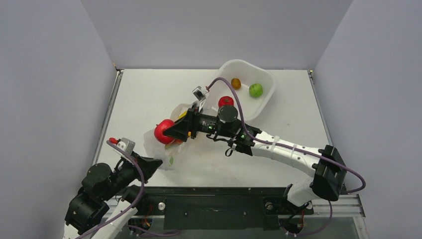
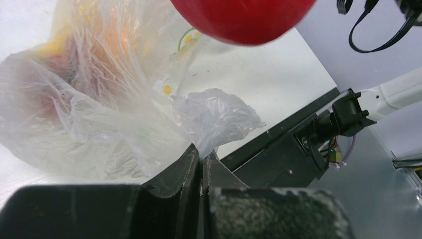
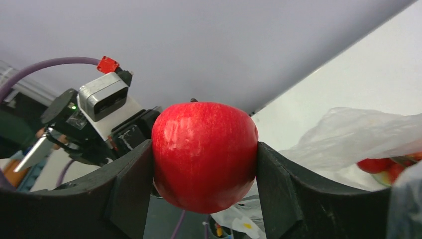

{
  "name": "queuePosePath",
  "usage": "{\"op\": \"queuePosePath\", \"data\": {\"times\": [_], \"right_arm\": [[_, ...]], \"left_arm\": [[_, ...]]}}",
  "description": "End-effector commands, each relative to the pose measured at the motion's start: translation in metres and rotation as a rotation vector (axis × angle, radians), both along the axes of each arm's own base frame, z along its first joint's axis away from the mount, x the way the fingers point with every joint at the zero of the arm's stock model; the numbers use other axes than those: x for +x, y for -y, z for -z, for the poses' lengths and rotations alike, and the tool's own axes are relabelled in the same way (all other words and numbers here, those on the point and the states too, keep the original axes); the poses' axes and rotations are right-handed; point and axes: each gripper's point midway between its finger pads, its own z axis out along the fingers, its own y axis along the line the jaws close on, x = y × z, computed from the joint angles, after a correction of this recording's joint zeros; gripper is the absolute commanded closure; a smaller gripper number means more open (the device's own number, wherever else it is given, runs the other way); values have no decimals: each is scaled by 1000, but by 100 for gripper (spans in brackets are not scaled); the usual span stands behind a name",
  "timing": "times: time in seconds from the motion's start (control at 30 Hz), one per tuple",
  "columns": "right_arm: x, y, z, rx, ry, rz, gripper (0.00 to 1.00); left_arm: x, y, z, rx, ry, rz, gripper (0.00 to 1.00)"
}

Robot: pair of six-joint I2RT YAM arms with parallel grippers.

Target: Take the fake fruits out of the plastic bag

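At the near left, the left gripper [image 2: 201,152] is closed tight, pinching the near edge of the plastic bag [image 2: 99,114]. The bag is crinkly and translucent with yellow-and-green print, and lies mid-table. Just above it, the right gripper [image 1: 169,132] clasps a glossy red round fruit [image 3: 204,154].

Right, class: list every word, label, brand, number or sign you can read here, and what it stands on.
None can be read.
The plastic bag bears only a small yellow and green print, no letters.
The red fruit and the white tub carry no markings that show.
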Motion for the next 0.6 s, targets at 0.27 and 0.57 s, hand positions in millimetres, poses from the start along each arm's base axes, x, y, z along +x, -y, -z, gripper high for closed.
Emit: {"op": "queuePosePath", "data": {"times": [0.27, 0.57], "right_arm": [[-89, -28, 7, 116, -163, -405, 100], [-22, 1, -20, 14, 18, -74, 100]], "left_arm": [[6, -35, -32, -108, 165, -204, 100], [7, -40, -31, -119, 162, -240, 100]]}}
